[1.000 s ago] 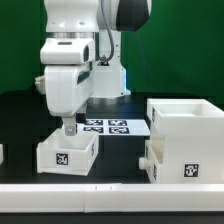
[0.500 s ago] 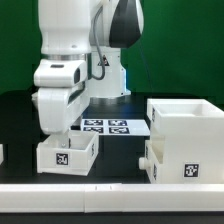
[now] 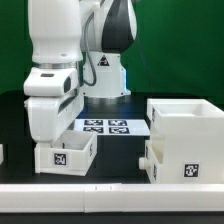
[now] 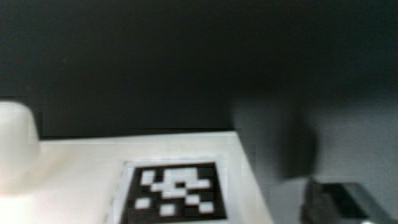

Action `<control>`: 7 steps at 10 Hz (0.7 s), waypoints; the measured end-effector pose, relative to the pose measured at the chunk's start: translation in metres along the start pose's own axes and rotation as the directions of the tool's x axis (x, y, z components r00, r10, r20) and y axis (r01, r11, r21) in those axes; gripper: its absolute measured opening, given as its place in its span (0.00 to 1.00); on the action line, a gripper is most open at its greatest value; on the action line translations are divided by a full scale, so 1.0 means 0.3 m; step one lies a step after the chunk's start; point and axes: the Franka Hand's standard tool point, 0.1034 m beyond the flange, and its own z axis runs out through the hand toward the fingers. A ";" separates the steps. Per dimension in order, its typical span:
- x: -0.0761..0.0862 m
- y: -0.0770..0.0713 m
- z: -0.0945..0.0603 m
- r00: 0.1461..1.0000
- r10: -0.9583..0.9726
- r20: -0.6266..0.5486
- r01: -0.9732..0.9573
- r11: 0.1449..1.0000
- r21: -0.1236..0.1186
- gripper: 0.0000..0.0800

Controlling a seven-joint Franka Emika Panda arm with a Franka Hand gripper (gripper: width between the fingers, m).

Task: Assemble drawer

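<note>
A small white drawer tray with a square tag on its front sits at the exterior view's left. My gripper hangs low over that tray's left end; the hand's body hides the fingers, so I cannot tell their state. The large white drawer casing stands at the right, with a tag on its front and a round knob showing at its left side. The blurred wrist view shows a tag on a white surface very close, a white rounded shape beside it and dark table beyond.
The marker board lies flat on the black table behind the tray. Another white piece shows at the far left edge. A white ledge runs along the front. The robot base stands behind.
The arm and gripper have moved toward the exterior view's left, from over the tray's middle to its left end. The tray has shifted slightly left; the casing has not moved.
</note>
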 end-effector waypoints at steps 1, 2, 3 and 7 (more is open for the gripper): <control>0.000 0.000 0.000 1.000 0.000 0.000 0.000 1.000 0.000 0.47; -0.001 0.000 0.000 1.000 0.000 0.000 0.000 1.000 0.000 0.24; -0.001 0.000 0.000 1.000 0.000 0.000 0.000 1.000 0.000 0.06; 0.027 0.098 -0.103 0.998 -0.058 0.015 0.059 0.997 -0.056 0.05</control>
